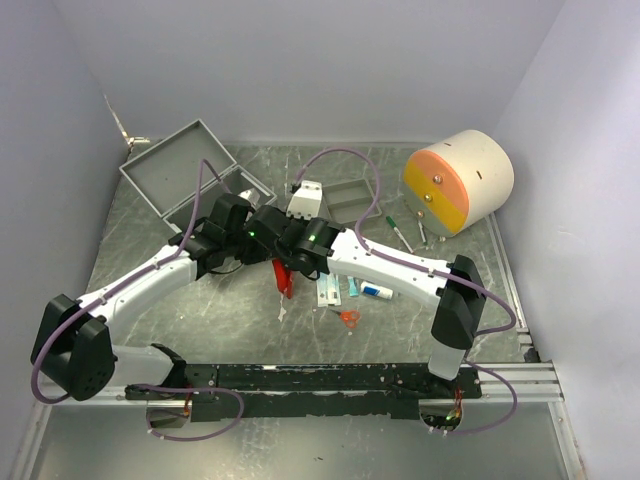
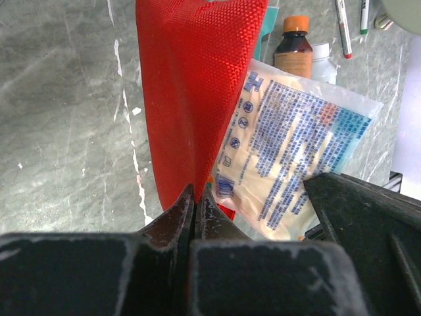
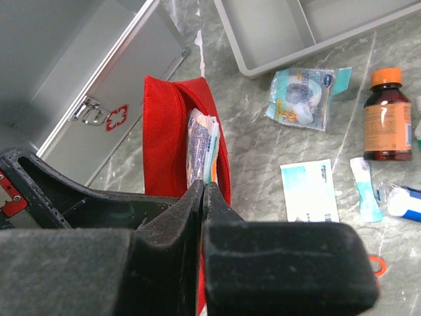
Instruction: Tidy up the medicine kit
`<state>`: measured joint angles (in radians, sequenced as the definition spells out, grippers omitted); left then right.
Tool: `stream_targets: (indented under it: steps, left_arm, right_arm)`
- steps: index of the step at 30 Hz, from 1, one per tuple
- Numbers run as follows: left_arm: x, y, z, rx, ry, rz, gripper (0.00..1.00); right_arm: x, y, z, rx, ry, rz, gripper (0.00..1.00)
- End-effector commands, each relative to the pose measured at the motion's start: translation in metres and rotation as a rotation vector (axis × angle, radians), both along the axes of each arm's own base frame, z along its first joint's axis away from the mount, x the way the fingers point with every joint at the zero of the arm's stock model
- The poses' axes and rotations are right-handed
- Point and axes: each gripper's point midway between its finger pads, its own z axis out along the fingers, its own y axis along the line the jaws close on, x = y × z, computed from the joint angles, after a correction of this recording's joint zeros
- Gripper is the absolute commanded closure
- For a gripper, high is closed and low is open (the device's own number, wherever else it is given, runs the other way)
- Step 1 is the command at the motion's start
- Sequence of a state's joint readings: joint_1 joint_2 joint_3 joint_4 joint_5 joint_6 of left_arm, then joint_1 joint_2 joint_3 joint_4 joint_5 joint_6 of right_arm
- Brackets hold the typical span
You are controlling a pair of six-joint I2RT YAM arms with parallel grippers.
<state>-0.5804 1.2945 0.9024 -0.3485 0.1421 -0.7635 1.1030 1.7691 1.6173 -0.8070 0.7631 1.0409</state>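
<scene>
The medicine kit (image 1: 185,165) lies open at the far left corner of the surface, with its handle and red cross showing on the front of its base in the right wrist view. Just right of it, towards the middle, the left gripper (image 2: 195,197) is clamped on one lip of the red pouch (image 2: 191,85). A printed packet (image 2: 289,158) sits in the pouch's mouth. The right gripper (image 3: 202,189) is closed on that packet, at the pouch's mouth.

The step in hand looks like filling the pouch. The next move probably calls for seating the packet fully inside while the left side keeps the mouth steady. After that the pouch would go to the kit.

Further right, the grey tray (image 3: 283,33) sits at the far edge. The loose supplies lie between it and the near edge:
- one gauze pack (image 3: 304,95)
- one flat sachet (image 3: 309,191)
- one brown bottle (image 3: 387,118)
- two small tubes (image 3: 365,187)
- one pair of orange-handled scissors (image 3: 376,263)
- two markers (image 1: 400,232)

One capped drum (image 1: 460,180) fills the far right corner. In all there is one kit, one pouch and one tray.
</scene>
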Motion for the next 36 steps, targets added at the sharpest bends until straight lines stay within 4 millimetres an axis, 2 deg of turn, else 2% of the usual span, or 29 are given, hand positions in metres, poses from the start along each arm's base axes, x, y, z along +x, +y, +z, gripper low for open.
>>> stream_targets:
  steps: [1,4,9,12,16,23,27,36]
  left_arm:
    - [0.005,-0.006,0.004,-0.005,-0.029,-0.017,0.93]
    - [0.005,-0.006,0.004,-0.005,-0.03,-0.017,0.93]
    - [0.004,-0.007,0.005,-0.012,-0.029,-0.016,0.93]
    - [0.004,-0.007,0.007,-0.019,-0.035,-0.017,0.93]
    - [0.003,-0.006,0.008,-0.027,-0.039,-0.013,0.93]
    - [0.001,-0.005,0.008,-0.035,-0.067,-0.024,0.93]
    - [0.0,-0.005,0.006,-0.029,-0.081,-0.045,0.93]
    - [-0.002,-0.007,0.007,-0.047,-0.118,-0.079,0.93]
  right_arm:
    - [0.0,-0.01,0.016,0.01,-0.037,-0.037,1.0]
    - [0.0,-0.008,0.015,0.01,-0.038,-0.021,1.0]
    - [-0.004,0.011,0.003,0.044,-0.004,0.072,0.97]
    - [-0.005,0.021,-0.002,0.109,0.01,0.125,0.94]
    - [-0.006,0.031,0.003,0.254,-0.006,0.194,0.89]
    - [-0.007,0.029,-0.003,0.363,0.0,0.262,0.79]
    - [-0.006,0.027,-0.01,0.328,0.013,0.263,0.73]
    - [-0.003,0.007,-0.021,0.215,0.04,0.187,0.7]
